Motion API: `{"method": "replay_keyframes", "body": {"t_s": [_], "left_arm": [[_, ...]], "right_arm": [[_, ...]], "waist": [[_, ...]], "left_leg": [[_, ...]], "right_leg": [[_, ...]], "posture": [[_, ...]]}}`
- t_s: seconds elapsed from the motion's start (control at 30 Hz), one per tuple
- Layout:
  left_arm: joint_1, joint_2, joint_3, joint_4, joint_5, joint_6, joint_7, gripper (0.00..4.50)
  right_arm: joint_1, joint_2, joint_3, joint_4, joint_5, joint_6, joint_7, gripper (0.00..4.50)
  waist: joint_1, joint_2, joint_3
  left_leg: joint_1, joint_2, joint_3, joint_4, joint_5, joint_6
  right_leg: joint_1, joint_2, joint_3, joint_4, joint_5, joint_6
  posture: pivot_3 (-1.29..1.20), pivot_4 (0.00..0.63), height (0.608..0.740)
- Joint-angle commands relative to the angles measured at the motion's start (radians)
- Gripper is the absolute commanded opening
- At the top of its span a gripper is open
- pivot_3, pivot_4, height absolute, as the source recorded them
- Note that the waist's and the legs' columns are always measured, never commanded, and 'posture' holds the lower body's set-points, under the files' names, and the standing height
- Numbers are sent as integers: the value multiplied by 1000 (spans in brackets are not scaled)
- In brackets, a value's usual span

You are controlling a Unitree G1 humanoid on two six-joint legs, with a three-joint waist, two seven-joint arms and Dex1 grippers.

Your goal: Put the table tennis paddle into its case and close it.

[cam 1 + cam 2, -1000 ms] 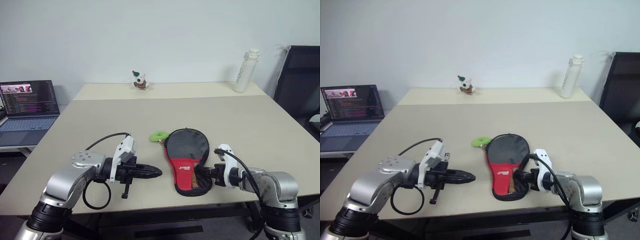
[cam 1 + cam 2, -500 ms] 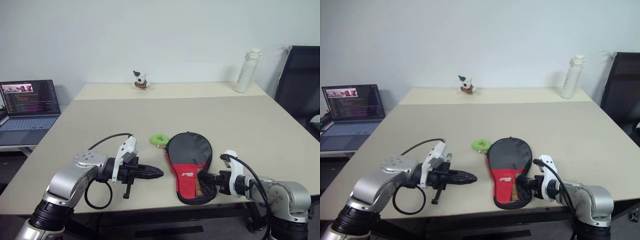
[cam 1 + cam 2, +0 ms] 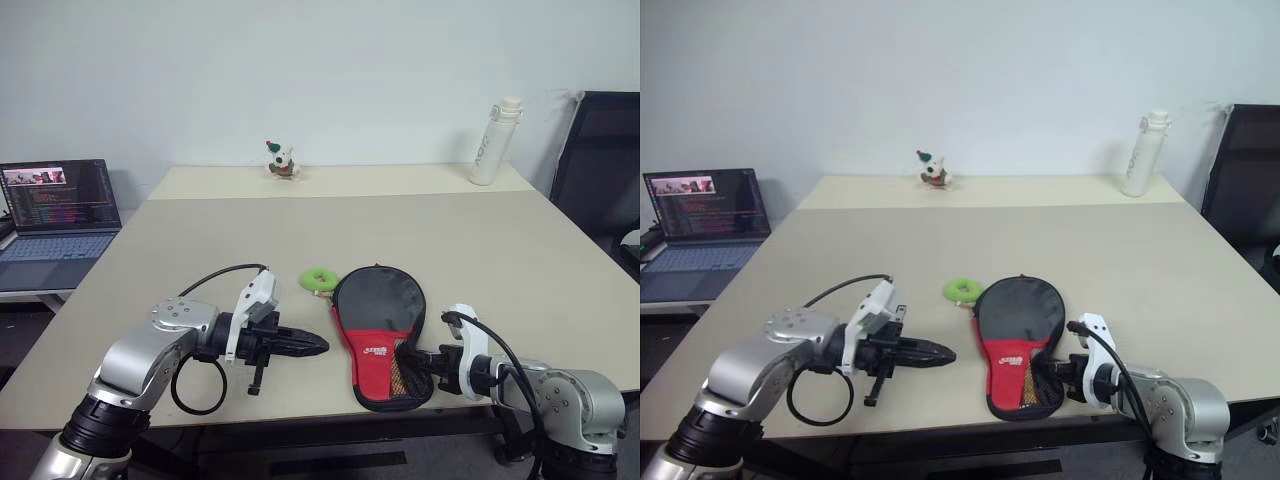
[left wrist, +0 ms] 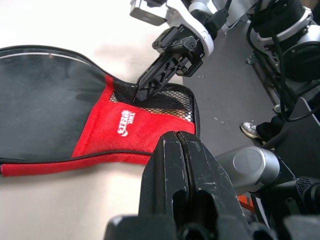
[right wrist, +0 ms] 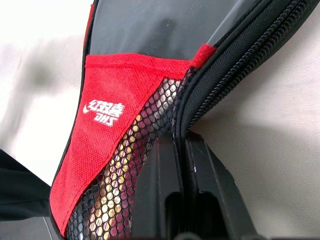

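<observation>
Both fingers closed | right fingers (image 3: 412, 357) pinch case (image 3: 378, 318) edge — left fingers (image 3: 318, 346) beside

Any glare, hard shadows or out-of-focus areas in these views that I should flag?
Left eye view: even room light, only soft shadows under the case; the laptop screen is bright but readable. Left wrist view: the left tool close to the lens looks soft, while the case lettering is crisp. Right wrist view: mesh and zip are sharp; the pale table is washed out.

Black-and-red case (image 3: 378, 330), white lettering, seemingly black mesh.
</observation>
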Motion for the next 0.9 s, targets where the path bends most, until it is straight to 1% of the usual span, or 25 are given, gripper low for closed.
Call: {"method": "replay_keyframes", "body": {"t_s": [0.03, 0.2, 0.23, 0.27, 0.33, 0.43, 0.5, 0.57, 0.63, 0.7, 0.77, 0.83, 0.9], "left_arm": [[-10, 12, 4, 4, 3, -30, -14, 0], [0, 7, 0, 3, 8, -42, -11, 0], [1, 6, 0, 3, 8, -42, -10, 0], [2, 6, -1, 2, 8, -42, -9, 0], [3, 7, -1, 1, 7, -44, -6, 0], [10, 7, 3, -6, 3, -41, 2, 0], [19, 9, 9, -10, 3, -41, 10, 0], [27, 6, 16, -9, 9, -47, 26, 0], [29, 4, 19, -7, 9, -49, 37, 0], [19, -10, 18, 7, 19, -46, 71, 0], [11, -19, 16, 22, 30, -52, 93, 0], [2, -26, 14, 37, 41, -57, 111, 0], [-13, -40, 13, 64, 68, -72, 145, 0]], "right_arm": [[14, 12, -14, -19, 20, 20, -11, 21], [2, 23, -37, -2, 5, 19, -40, 21], [2, 23, -39, -3, 5, 20, -44, 513], [2, 22, -40, -4, 5, 20, -47, 709], [4, 19, -44, -11, 10, 20, -52, 1367], [14, -20, -48, -59, 23, 20, -46, 2400], [28, -81, -38, -110, 50, 17, -13, 3082], [42, -165, -16, -145, 70, -28, 30, 3791], [43, -212, -8, -151, 83, -73, 58, 4455], [14, -260, 0, -144, 102, -136, 104, 4455], [-31, -274, 16, -128, 126, -205, 147, 4455], [-77, -256, 69, -108, 136, -274, 172, 4455], [-126, -225, 146, -52, 102, -346, 161, 4455]], "waist": [[0, 0, 0], [0, 0, 0], [0, 0, 0], [0, 0, 0], [0, 0, 0], [0, 0, 0], [2, 0, 0], [7, 0, 0], [12, 0, 0], [11, 0, 0], [11, 0, 0], [10, 0, 0], [9, 0, 0]], "left_leg": [[0, 0, 0, 0, 0, 0], [0, 0, 0, 0, 0, 0], [0, 0, 0, 0, 0, 0], [0, 0, 0, 0, 0, 0], [0, 0, 0, 0, 0, 0], [0, 0, 0, 0, 0, 0], [0, -1, 0, 0, 0, 0], [-1, -1, 0, 0, 0, 0], [-1, -1, 0, 0, 0, 0], [0, -1, 0, 0, 0, 0], [0, 0, 0, 0, 0, 0], [0, 0, 0, 0, 0, 0], [0, 0, 0, 0, 0, 0]], "right_leg": [[0, 0, 0, 0, 0, 0], [0, 0, 0, 0, 0, 0], [0, 0, 0, 0, 0, 0], [0, 0, 0, 0, 0, 0], [0, 0, 0, 0, 0, 0], [0, 0, 0, 0, 0, 0], [0, -1, 0, 0, 0, 0], [0, -2, 0, -1, 0, 0], [0, -2, 0, -2, 0, 0], [0, -1, -1, -2, 0, 0], [0, -1, 0, -2, 0, 0], [0, -1, 0, -2, 0, 0], [0, 0, -1, -2, 0, 0]], "posture": [[0, 150, 740], [0, 150, 740], [0, 150, 740], [0, 150, 740], [0, 150, 740], [0, 150, 740], [0, 150, 740], [0, 150, 740], [0, 150, 740], [0, 150, 740], [0, 150, 740], [0, 150, 740], [0, 150, 740]]}}
